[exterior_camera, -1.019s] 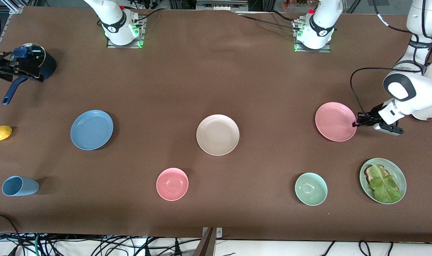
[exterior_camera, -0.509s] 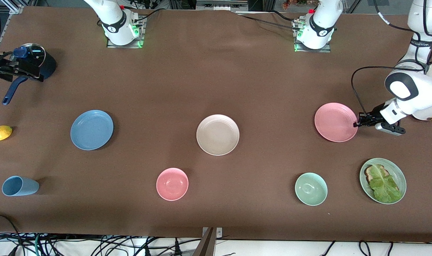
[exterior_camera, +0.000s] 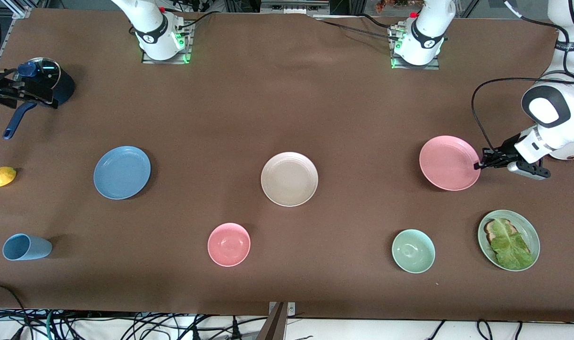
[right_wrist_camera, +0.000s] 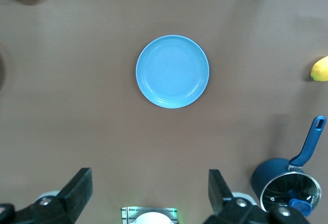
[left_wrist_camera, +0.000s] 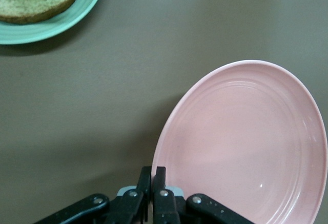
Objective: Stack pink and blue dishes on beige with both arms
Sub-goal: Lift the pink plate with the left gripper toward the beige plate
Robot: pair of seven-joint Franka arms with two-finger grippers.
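Observation:
The pink plate (exterior_camera: pixel 450 163) hangs a little off the table toward the left arm's end, tilted. My left gripper (exterior_camera: pixel 477 165) is shut on its rim, and the left wrist view shows the fingers (left_wrist_camera: pixel 160 175) pinching the pink plate (left_wrist_camera: pixel 246 142) at its edge. The blue plate (exterior_camera: pixel 122 172) lies flat toward the right arm's end. The beige plate (exterior_camera: pixel 289 179) lies bare mid-table. My right gripper (right_wrist_camera: pixel 148 178) is at the edge of the front view. It hovers high over the table by its arm's base, open and holding nothing, looking down on the blue plate (right_wrist_camera: pixel 172 71).
A pink bowl (exterior_camera: pixel 229 244), a pale green bowl (exterior_camera: pixel 413 250) and a green plate (exterior_camera: pixel 532 236) with toast and lettuce lie nearer the front camera. A blue cup (exterior_camera: pixel 25 247), a lemon (exterior_camera: pixel 1 176) and a lidded blue pot (exterior_camera: pixel 46 82) sit at the right arm's end.
The left gripper has risen and drawn slightly toward the left arm's end, lifting the pink plate by its rim. Nothing else on the table has moved.

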